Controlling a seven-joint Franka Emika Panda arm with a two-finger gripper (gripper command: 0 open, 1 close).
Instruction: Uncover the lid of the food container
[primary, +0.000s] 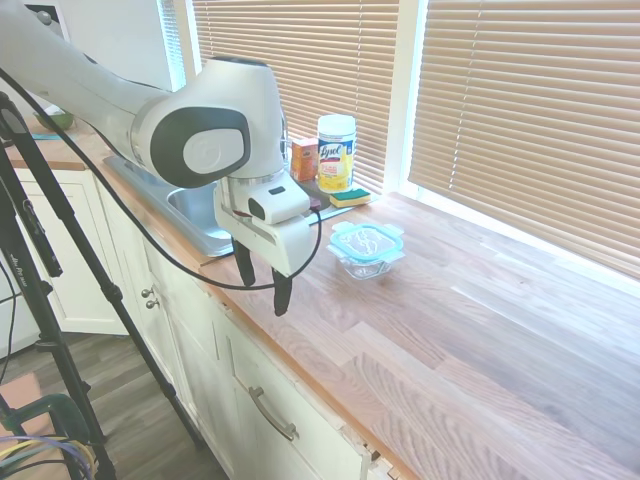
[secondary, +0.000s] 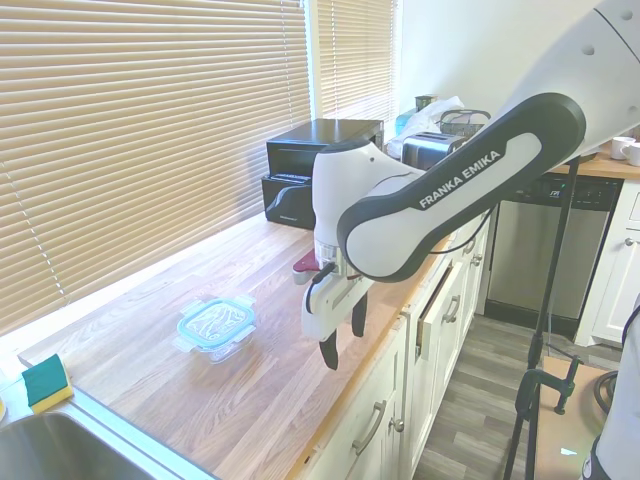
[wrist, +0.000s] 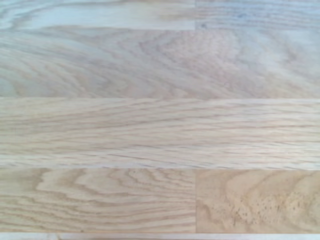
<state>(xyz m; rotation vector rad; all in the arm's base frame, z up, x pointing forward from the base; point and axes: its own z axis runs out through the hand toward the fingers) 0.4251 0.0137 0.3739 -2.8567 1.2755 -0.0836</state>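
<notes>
A: Gripper (primary: 263, 285) spread, empty, hovering over the surface's near edge. Teal-rimmed clear lid (primary: 367, 241) sits on the small transparent food container (primary: 368, 263), well apart.

B: Risk: latched tabs; whole dish lifts.

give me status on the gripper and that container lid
Gripper open, empty, above the counter's front edge. Lid on food container, untouched. Nothing between them.
</notes>
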